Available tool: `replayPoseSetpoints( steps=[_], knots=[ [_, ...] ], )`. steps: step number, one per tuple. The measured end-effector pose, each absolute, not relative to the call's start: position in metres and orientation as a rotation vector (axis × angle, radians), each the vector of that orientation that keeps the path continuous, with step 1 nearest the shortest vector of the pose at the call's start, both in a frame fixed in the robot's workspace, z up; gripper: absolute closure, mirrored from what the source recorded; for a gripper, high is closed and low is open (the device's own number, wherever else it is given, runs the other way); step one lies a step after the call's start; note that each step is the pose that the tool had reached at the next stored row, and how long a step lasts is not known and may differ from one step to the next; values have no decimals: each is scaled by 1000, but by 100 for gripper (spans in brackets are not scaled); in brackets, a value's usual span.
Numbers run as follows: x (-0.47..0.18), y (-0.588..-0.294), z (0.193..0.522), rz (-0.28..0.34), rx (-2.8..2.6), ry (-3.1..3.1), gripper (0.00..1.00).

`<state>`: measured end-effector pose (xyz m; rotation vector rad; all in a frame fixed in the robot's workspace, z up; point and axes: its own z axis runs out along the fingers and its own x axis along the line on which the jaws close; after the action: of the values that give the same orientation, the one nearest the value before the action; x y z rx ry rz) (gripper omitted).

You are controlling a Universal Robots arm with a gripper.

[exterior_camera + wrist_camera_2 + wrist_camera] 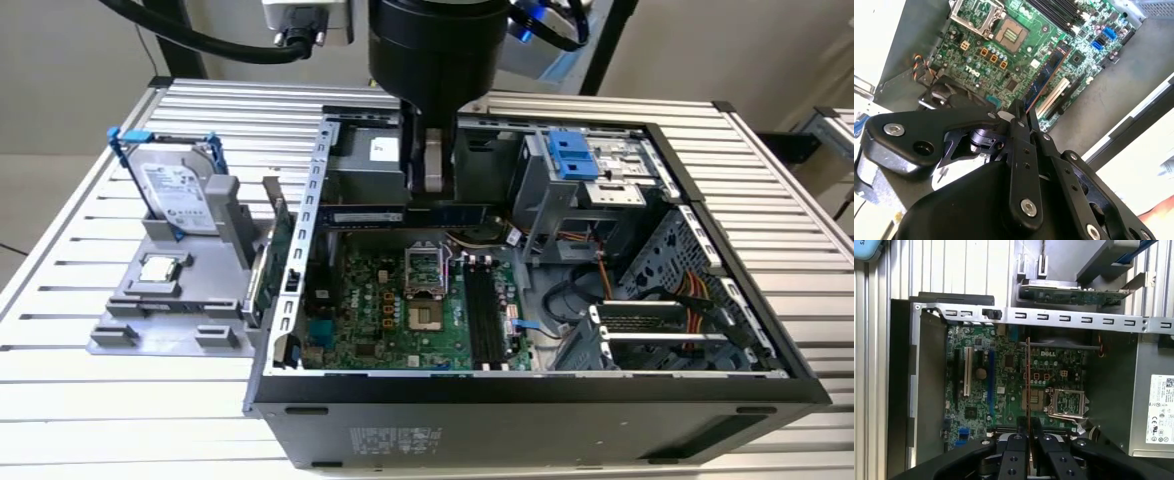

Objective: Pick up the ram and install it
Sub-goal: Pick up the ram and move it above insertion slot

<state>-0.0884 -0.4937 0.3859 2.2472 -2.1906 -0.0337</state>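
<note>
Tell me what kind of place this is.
Probably a robotics lab or test cell for computer assembly: an open computer case sits on a slotted aluminium table, a grey fixture beside it holds parts, and the claw grips the ram above the motherboard.

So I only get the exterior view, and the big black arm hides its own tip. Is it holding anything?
Observer: Yes. In the second wrist view the gripper is shut on one end of the ram.
Operator: Where is that stick over the board?
Observer: In the first wrist view it runs edge-on over the motherboard, between the blue slot and the processor socket.
</note>
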Motion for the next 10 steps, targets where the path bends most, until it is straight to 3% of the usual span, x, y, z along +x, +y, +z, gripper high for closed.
replayPoseSetpoints(
  steps=[10],
  knots=[
    [-77, -494, 386, -34, 2247, -2191, 100]
  ],
)
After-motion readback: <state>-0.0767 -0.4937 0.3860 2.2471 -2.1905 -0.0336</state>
